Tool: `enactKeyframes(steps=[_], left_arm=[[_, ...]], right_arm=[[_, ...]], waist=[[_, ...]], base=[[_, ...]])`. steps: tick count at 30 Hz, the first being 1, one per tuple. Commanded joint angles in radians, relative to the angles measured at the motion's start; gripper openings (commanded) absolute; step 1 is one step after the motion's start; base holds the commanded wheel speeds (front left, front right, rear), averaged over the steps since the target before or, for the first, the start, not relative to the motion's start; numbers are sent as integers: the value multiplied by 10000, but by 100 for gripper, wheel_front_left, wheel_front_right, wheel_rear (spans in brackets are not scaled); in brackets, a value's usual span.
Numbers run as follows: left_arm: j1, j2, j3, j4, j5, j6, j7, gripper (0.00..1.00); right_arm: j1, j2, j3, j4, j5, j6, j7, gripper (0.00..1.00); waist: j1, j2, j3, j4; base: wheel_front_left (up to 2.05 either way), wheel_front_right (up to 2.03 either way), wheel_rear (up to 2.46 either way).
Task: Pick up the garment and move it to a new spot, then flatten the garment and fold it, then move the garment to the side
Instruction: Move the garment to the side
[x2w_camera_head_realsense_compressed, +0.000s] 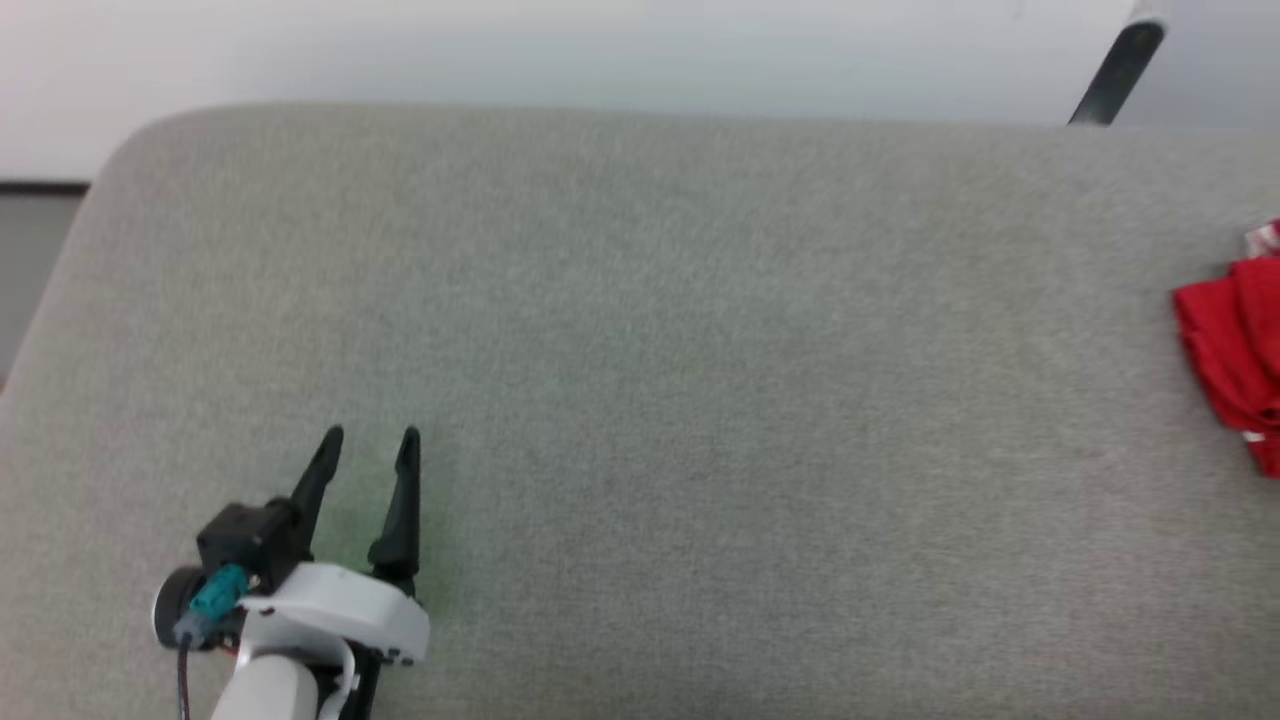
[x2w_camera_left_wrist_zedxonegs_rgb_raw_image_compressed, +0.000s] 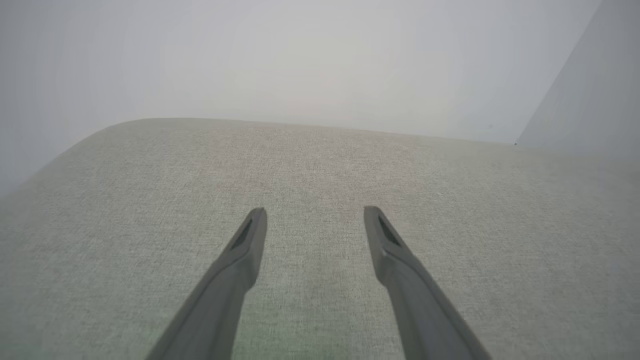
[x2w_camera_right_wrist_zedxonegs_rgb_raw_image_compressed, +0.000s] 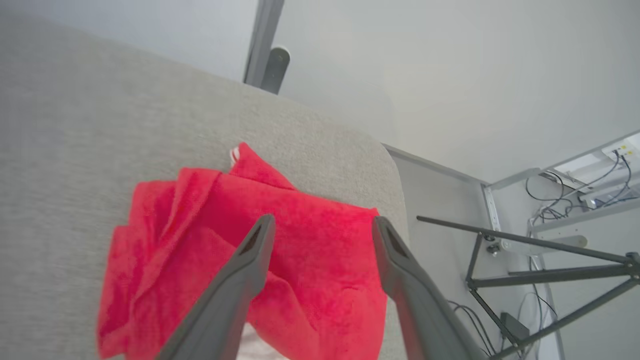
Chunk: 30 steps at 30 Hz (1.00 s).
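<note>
Your grey padded surface (x2w_camera_head_realsense_compressed: 640, 300) and its surroundings.
White wall (x2w_camera_head_realsense_compressed: 500, 50) behind it; a dark pole (x2w_camera_head_realsense_compressed: 1115, 75) at its far edge; black frame bars (x2w_camera_right_wrist_zedxonegs_rgb_raw_image_compressed: 520, 239) and loose cables (x2w_camera_right_wrist_zedxonegs_rgb_raw_image_compressed: 547, 212) beyond its rounded corner.

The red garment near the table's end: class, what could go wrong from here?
1. The garment lies close to the rounded end of the table, so a nudge could slide it off.
2. The right gripper hangs open well above it; a finger could snag a layer if the arm comes down.
3. Its folds look loose and bunched, so they may fall open.
</note>
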Motion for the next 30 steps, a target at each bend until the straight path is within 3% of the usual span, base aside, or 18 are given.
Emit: enactKeyframes(steps=[1, 9, 18, 30], left_arm=[[200, 39, 75, 43, -74, -17, -7, 100], [750, 27, 270, 185, -1, 67, -7, 100], [1135, 37, 479, 226, 110, 104, -6, 100], [1684, 184, 1027, 40, 161, 33, -6, 100]], right_arm=[[203, 200, -7, -180, 183, -17, -222, 100], [1244, 1435, -313, -1639, 280, -17, -1884, 100], [3714, 3075, -1384, -3414, -392, -16, -3737, 100], [6036, 4457, -1929, -4619, -730, -16, -4690, 100]], waist=[[0, 0, -676, -405], [0, 0, -1647, -889], [0, 0, -2228, -1222], [0, 0, -2467, -1443]], base=[[0, 0, 0], [0, 0, 0], [0, 0, 0], [0, 0, 0]])
